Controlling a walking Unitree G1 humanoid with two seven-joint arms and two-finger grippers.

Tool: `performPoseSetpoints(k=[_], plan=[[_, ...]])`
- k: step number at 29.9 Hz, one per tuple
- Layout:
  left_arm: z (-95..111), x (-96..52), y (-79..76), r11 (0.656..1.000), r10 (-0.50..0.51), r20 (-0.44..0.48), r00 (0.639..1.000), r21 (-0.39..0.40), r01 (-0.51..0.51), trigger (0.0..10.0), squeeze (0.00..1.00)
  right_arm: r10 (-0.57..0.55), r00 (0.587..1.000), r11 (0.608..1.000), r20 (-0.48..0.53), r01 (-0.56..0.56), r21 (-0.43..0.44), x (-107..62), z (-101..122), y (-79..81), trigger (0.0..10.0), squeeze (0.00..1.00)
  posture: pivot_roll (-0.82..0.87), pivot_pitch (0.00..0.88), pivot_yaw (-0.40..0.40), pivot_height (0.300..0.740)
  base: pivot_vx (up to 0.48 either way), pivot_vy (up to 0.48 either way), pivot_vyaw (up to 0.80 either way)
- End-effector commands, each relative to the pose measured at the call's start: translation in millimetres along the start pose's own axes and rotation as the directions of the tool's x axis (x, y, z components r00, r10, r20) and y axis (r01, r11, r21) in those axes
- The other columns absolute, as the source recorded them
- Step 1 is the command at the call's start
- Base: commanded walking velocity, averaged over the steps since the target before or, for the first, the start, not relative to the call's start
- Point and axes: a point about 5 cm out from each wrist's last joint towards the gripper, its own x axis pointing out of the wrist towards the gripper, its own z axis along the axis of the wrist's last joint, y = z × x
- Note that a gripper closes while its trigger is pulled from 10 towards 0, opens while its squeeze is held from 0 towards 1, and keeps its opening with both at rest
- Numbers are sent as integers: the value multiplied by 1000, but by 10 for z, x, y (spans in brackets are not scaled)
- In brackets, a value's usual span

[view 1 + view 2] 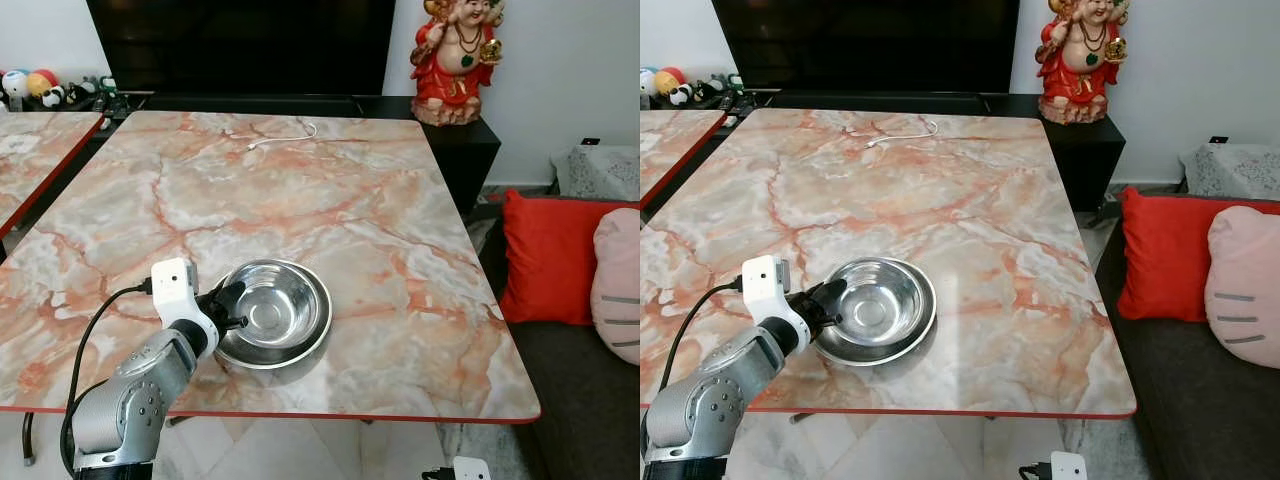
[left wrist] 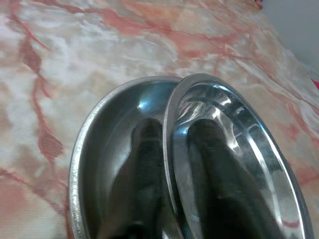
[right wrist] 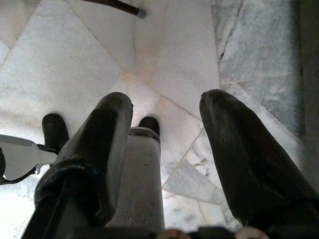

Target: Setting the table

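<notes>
Two nested steel bowls (image 1: 285, 310) sit near the front edge of the marble table (image 1: 300, 200), left of its middle. In the left wrist view the upper bowl (image 2: 239, 144) lies tilted inside the lower bowl (image 2: 99, 144). My left gripper (image 1: 234, 306) reaches in from the left and is shut on the upper bowl's near rim, with one finger inside it and one finger (image 2: 144, 164) outside, over the lower bowl. My right gripper (image 3: 168, 99) hangs idle above the tiled floor, its fingers open and holding nothing.
A white cable (image 1: 285, 135) lies at the table's far edge. Behind it are a dark TV (image 1: 240, 45) and a red figurine (image 1: 455, 60) on a black cabinet. A sofa with a red cushion (image 1: 550, 260) stands right; a second marble table (image 1: 40, 150) is left.
</notes>
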Motion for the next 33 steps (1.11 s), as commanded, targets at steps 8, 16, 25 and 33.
performPoseSetpoints(k=[8, 16, 25, 33], plan=[[48, 28, 40, 992, 33, 14, 999, 120, -34, 10000, 0, -4, 1000, 1000, -13, 4, -5, -6, -23, -22, 10000, 0, 75, 0, -33, 740, 0, 0, 0], [41, 42, -1, 950, 5, 11, 1000, 312, -8, 10000, 0, -3, 1000, 1000, -15, 3, -6, -6, -24, -22, 10000, 0, 73, 0, -33, 740, 0, 0, 0], [-19, 24, -114, 922, -80, 0, 997, 379, 74, 10000, 0, -3, 1000, 1000, -15, 3, -7, -7, -28, -27, 10000, 0, 74, 0, -35, 740, 0, 0, 0], [320, -48, -179, 813, -122, 274, 954, 579, -62, 10000, 0, -2, 1000, 1000, -12, 2, -4, -8, -28, -26, 10000, 0, 74, 0, -33, 740, 0, 0, 0]])
